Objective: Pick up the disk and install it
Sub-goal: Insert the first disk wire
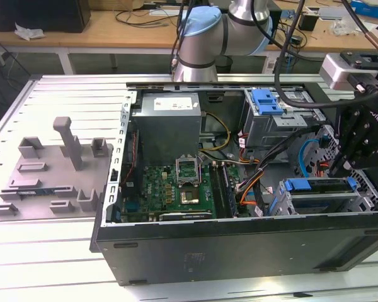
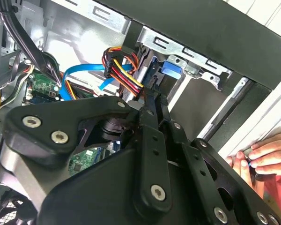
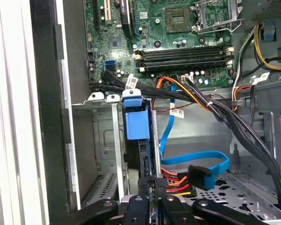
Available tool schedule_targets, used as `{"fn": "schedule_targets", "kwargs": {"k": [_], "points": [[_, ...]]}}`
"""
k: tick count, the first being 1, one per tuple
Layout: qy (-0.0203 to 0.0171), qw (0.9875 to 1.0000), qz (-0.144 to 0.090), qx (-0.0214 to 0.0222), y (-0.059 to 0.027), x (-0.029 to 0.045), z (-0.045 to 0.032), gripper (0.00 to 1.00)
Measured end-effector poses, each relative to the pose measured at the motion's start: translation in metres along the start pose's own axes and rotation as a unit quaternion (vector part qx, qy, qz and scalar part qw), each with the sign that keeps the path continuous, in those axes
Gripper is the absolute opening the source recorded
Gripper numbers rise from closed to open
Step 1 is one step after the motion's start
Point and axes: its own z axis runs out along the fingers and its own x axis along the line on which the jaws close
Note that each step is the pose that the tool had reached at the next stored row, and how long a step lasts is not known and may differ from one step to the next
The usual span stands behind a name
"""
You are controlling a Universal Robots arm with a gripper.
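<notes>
1. Looking at the exterior view, you find the open computer case (image 1: 239, 242) lying on its side on the slatted table (image 1: 57, 258), with the motherboard (image 1: 176, 185) facing up.
2. Your disk (image 1: 321, 186) sits in the drive bay at the corner of the case toward the exterior view's right. Its blue carrier frame runs along its top edge.
3. In the first wrist view the disk (image 3: 136, 124) stands on edge between the bay's metal walls (image 3: 114, 140), its blue tab toward the motherboard.
4. The gripper (image 1: 338, 168) comes down nearly straight onto the end of the disk nearer the exterior view's right.
5. In both wrist views the gripper (image 3: 153, 183) (image 2: 154, 96) has its fingers drawn close together at the disk's near end. You cannot tell whether they pinch it or only press against it.
6. An orange, red and yellow power cable (image 3: 178, 183) lies just beside the fingertips, and a flat blue data cable (image 3: 192, 159) loops near it.
7. A person's hands are out by the table's edge in the second wrist view.
8. The blue latch piece (image 1: 268, 100) sits atop the metal cage, well apart from the disk.
</notes>
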Motion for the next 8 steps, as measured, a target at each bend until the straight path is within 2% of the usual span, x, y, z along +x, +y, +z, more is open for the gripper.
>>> {"fn": "schedule_targets", "kwargs": {"k": [8], "points": [[-0.0004, 1.0000, 0.000, 0.0000, -0.0001, 0.0008, 0.0000, 0.16]]}}
